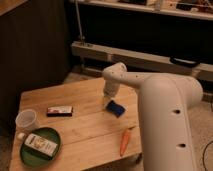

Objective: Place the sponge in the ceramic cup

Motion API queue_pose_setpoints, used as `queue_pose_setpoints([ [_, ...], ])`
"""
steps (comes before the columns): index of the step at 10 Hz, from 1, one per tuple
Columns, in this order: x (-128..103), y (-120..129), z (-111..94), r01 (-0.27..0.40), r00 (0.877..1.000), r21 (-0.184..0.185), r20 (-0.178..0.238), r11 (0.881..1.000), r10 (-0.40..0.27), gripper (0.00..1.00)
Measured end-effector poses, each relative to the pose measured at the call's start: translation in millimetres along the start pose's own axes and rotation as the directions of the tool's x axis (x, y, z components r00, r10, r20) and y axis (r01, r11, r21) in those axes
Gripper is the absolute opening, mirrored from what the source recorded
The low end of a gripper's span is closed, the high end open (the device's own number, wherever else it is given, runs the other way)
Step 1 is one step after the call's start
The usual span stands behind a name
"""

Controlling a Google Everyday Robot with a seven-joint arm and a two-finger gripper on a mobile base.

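The dark-blue sponge (116, 108) lies flat on the wooden table (85, 125), right of its middle. My gripper (107, 101) hangs just above the sponge's upper-left end, at the tip of the white arm that reaches in from the right. The ceramic cup (26, 120), pale and round, stands near the table's left edge, far from the sponge.
A dark packet with a white label (60, 111) lies between cup and sponge. A green plate (27, 152) holding a carton sits at the front left. An orange carrot (125, 141) lies near the front right edge. The arm's bulky white body covers the table's right side.
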Motion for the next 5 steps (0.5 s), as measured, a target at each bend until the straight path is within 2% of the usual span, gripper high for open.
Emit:
queue_pose_setpoints([
  [2, -1, -3, -16, -0.02, 1.0, 0.034, -0.011, 0.999, 0.021, 0.65],
  [4, -9, -3, -12, -0.038, 0.999, 0.04, -0.016, 0.998, 0.039, 0.65],
  [5, -8, -6, -3, -0.054, 0.998, 0.042, -0.023, 0.998, 0.055, 0.65],
])
